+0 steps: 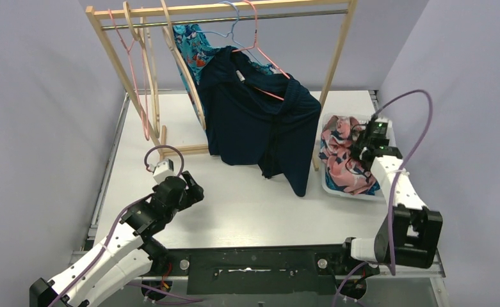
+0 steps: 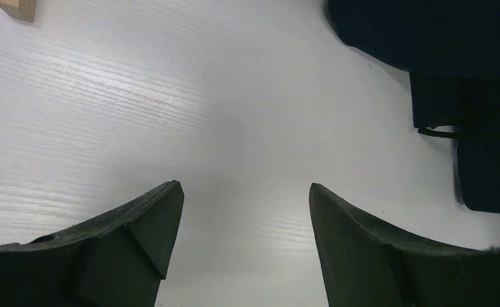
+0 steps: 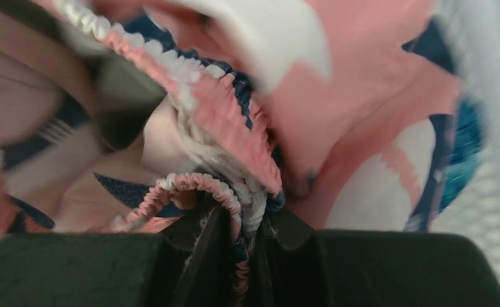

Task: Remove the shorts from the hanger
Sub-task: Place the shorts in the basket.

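The dark navy shorts (image 1: 260, 121) hang from a pink hanger (image 1: 264, 61) on the wooden rack (image 1: 221, 7), and their lower edge shows in the left wrist view (image 2: 465, 51). Teal printed shorts (image 1: 193, 48) hang behind them. Pink-and-navy floral shorts (image 1: 344, 160) lie bunched in a white bin. My right gripper (image 1: 366, 142) is down in that bin, shut on the floral shorts' gathered waistband (image 3: 234, 185) between its tips (image 3: 247, 214). My left gripper (image 1: 193, 188) hovers open over bare table (image 2: 244, 187), left of the navy shorts, with nothing between its fingers.
The white bin (image 1: 356, 194) stands at the right, beside the rack's right post (image 1: 333, 70). Empty pink and wooden hangers (image 1: 135, 70) hang at the rack's left end. The rack's wooden foot (image 2: 16, 7) lies just beyond my left gripper.
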